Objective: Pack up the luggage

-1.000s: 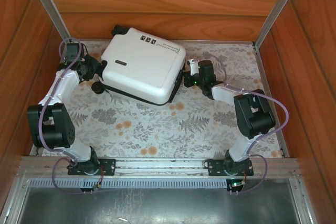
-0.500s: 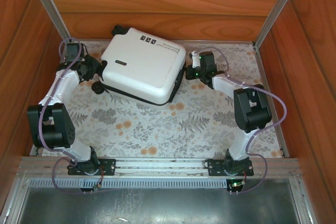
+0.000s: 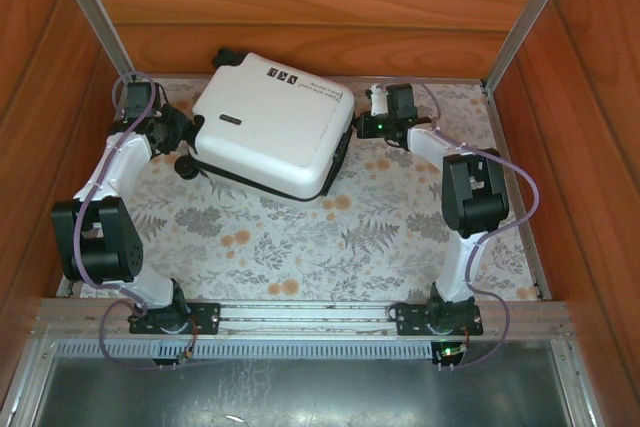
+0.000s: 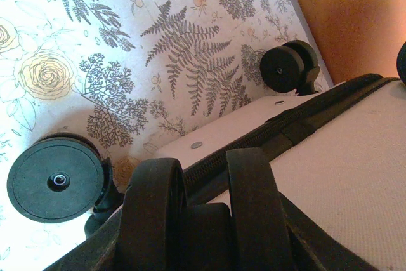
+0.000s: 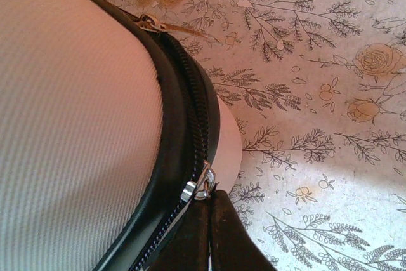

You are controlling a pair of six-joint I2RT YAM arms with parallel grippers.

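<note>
The luggage (image 3: pixel 270 122) lies on the table (image 3: pixel 300 247) toward 12 o'clock, with the left gripper (image 3: pixel 185 137) against its 9 o'clock side and the right gripper (image 3: pixel 358 127) at 3.

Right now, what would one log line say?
luggage: lid down | left fingers: at edge near wheel, grip unclear | right fingers: shut on zipper pull
</note>
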